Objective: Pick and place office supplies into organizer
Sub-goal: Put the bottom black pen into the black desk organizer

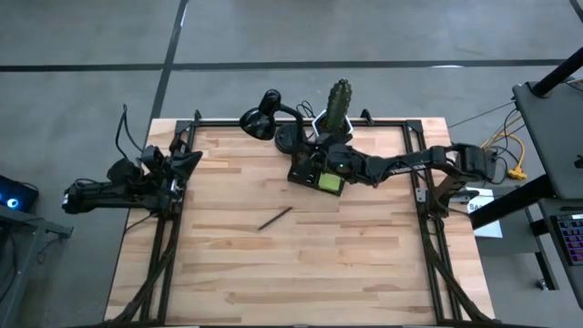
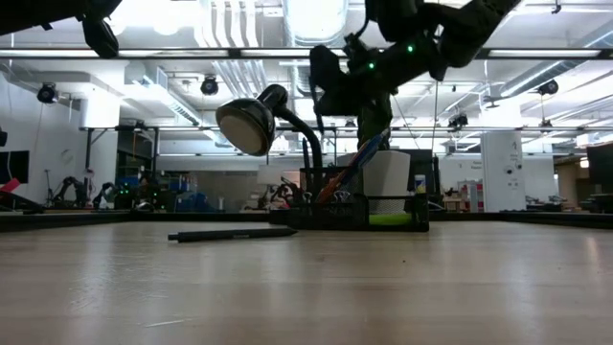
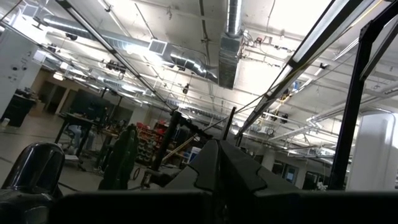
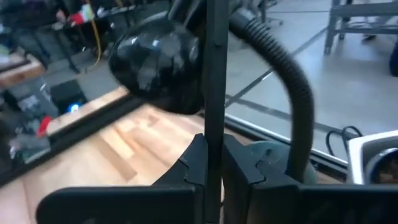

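The dark organizer [image 1: 305, 171] stands at the table's far middle, with a lime-green sticky-note pad [image 1: 330, 183] in its near right part and orange and blue things [image 2: 347, 172] leaning up out of it. A dark pencil [image 1: 274, 219] lies flat on the wood nearer the front. My right gripper [image 1: 330, 164] hovers over the organizer, shut on a thin dark pen [image 4: 215, 74]. At the table's left edge my left gripper [image 3: 217, 168] is parked, shut, pointing up, with nothing in it. My right gripper pinches the dark pen between its two fingers [image 4: 198, 158]. The shaft [image 4: 214, 127] runs straight on from the fingers past their tips. Where the pen's other end is, and whether it touches the organizer, the fingers and the arm hide.
A black desk lamp [image 1: 260, 120] stands just left of the organizer, its neck [image 4: 292, 87] and shade [image 4: 155, 62] close in front of my right gripper. A cactus [image 1: 339, 100] in a white pot [image 2: 388, 177] stands behind the organizer. Dark rails [image 1: 419, 196] frame the table.
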Motion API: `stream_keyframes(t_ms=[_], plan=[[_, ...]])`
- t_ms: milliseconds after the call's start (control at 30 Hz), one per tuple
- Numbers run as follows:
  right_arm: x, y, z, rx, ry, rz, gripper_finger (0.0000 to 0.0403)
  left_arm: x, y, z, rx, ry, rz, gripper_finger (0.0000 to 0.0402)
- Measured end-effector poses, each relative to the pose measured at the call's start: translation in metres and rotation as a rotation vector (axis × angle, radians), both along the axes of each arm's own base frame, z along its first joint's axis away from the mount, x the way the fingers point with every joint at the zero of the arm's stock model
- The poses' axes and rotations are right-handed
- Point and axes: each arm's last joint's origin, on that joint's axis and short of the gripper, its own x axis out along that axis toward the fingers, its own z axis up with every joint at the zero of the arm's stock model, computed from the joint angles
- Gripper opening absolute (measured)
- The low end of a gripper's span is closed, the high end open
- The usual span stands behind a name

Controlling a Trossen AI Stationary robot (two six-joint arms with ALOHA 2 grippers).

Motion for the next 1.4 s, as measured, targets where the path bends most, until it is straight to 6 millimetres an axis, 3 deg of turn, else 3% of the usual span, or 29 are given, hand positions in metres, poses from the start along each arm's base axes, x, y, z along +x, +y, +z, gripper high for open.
stream_keyframes(t_ms=[633,1033,1233,1400], plan=[[-0.003,0.001,0.004,0.011,-0.071,-0.277,0.0013,0.0,0.0,0.0,0.001,0.0,0.0,0.0],[0.008,0.001,-0.027,0.083,-0.052,-0.274,0.0013,0.0,0.0,0.0,0.001,0.0,0.001,0.0],[0.01,0.0,-0.031,0.083,-0.048,-0.27,0.0013,0.0,0.0,0.0,0.001,0.0,0.002,0.0],[0.013,0.005,-0.021,0.059,-0.059,-0.246,0.0013,0.0,0.0,0.0,0.001,0.0,0.001,0.0]])
